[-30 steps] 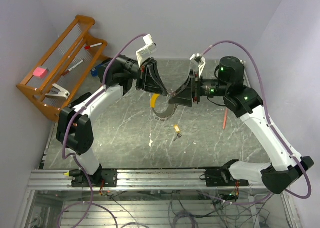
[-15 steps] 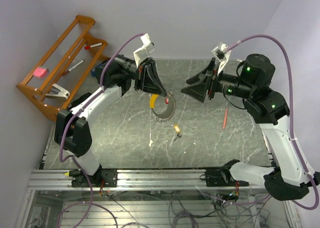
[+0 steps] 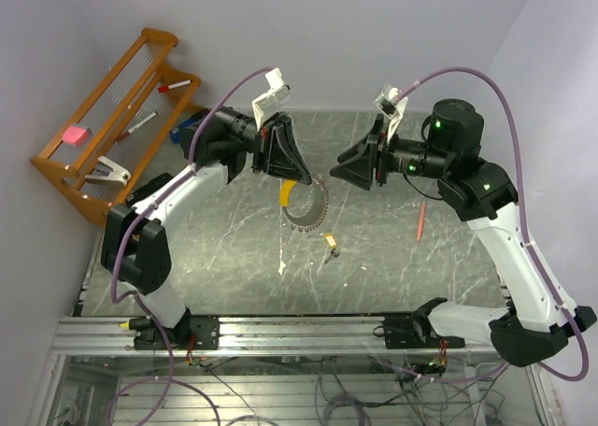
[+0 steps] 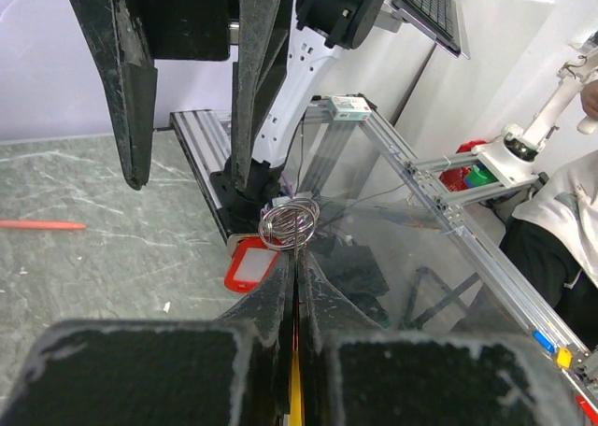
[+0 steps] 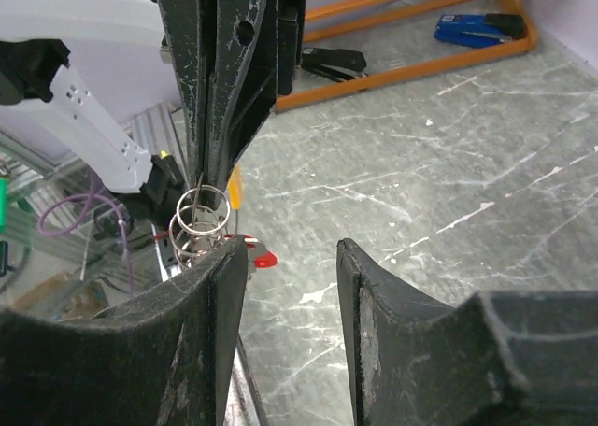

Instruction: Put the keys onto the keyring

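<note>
Workspace of two arms above a dark, white-veined marbled surface (image 3: 215, 248). We find the left pincer (image 4: 296, 281) clenched on the silvery coiled-wire keyring (image 3: 308, 206), which hangs from its tips over the middle of the surface, with the curved yellow-orange tag (image 3: 288, 192) just beside the coil. In the left wrist view a yellow sliver shows between the pressed-together fingers. A small red key (image 4: 250, 265) tag sits against the lower left of the coil there; we cannot tell whether it is threaded onto the wire. The right pincer (image 5: 291, 258) is released, its black fingers standing apart with nothing between them. It faces the left pincer from the right, near the ring, and we cannot tell whether it touches it. A small brass-yellow key (image 3: 331, 244) lies on the surface just near-side of the hanging ring, apart from both pincers. A thin red pencil-like stick (image 3: 421, 219) lies well to the right, and an orange wooden rack (image 3: 157, 39) stands at the far left edge.
</note>
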Robot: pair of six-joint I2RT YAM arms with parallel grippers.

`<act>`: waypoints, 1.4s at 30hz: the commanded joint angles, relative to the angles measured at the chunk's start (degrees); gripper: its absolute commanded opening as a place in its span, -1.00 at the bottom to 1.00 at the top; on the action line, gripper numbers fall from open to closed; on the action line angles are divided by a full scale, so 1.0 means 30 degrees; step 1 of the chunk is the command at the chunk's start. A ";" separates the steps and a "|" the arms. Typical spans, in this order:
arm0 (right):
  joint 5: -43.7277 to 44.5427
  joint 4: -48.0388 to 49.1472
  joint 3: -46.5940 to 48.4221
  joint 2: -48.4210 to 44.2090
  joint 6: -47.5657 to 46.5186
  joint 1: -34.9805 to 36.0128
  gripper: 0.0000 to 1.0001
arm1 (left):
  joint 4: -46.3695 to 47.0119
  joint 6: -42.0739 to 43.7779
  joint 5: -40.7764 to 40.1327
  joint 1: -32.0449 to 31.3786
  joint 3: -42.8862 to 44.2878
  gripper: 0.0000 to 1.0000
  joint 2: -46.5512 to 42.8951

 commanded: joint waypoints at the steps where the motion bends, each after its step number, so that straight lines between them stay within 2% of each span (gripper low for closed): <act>1: -0.0129 0.0958 -0.0533 -0.0876 -0.1101 -0.0049 -0.13 | 0.5066 -0.1813 0.0396 -0.0226 -0.0619 -0.86 -0.0910; 7: -0.1018 0.1353 -0.0661 -0.1599 -0.1490 -0.0029 -0.12 | 0.5088 -0.1960 0.0340 -0.0229 -0.0984 -0.87 -0.0301; 18: -0.1550 0.1535 -0.0950 -0.1097 -0.1541 0.0112 -0.17 | 0.5058 -0.2882 0.0342 -0.0363 -0.0431 -0.86 0.1097; 21: -0.0496 0.1279 -0.1136 -0.0932 -0.1797 0.0566 -0.20 | 0.5056 -0.3123 0.0337 -0.0407 -0.0296 -0.86 0.1475; 32: 0.6220 -0.3496 0.1182 0.1192 -0.4182 0.2858 -0.35 | 0.4887 -0.5031 0.0396 -0.0408 -0.0870 -0.86 0.2215; 35: 0.6674 -0.3431 0.1493 0.1369 -0.4018 0.3469 -0.35 | 0.3944 -0.4395 0.0396 -0.0406 -0.1180 -0.86 0.2172; 42: 0.6934 -0.3525 0.2173 0.1348 -0.3780 0.3614 -0.35 | 0.4053 -0.4491 0.0411 -0.0405 -0.1330 -0.86 0.2157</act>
